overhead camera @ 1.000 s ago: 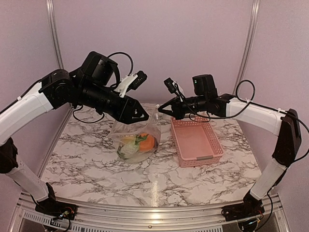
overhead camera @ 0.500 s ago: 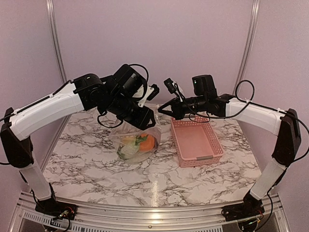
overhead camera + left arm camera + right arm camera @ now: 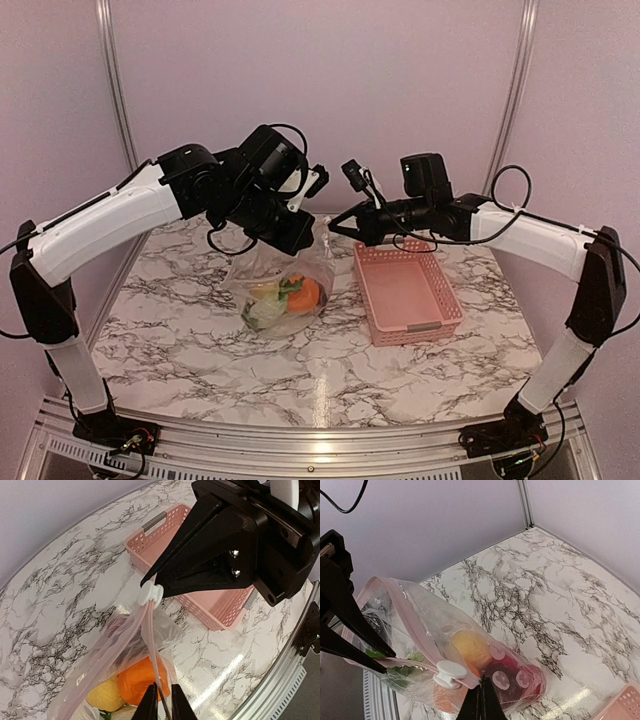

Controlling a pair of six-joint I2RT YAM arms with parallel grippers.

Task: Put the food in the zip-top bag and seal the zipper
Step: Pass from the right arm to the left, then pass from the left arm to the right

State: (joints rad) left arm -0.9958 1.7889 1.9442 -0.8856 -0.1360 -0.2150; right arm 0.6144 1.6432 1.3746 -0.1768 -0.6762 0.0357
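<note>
- Left gripper [image 3: 163, 692]: your fingers are standing almost together, with the zipper [image 3: 152, 645] between them.
- Food [image 3: 137, 680]: lying inside the bag [image 3: 285, 285], just under your left fingertips.
- Bag: hanging below both your grippers, its bottom resting on the table [image 3: 180, 330].
- Slider [image 3: 150, 594]: sitting just ahead of your left gripper, at your right gripper's tip.
- Right gripper [image 3: 481, 687]: clamping shut on the bag's top edge.
- Basket [image 3: 405, 290]: standing beyond your right gripper, apart from the bag.

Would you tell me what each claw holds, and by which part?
The right claw pinches the clear plastic zip-top bag by its zipper strip beside the white slider; the left claw holds nothing yet, its fingers still slightly open around that strip farther along.
</note>
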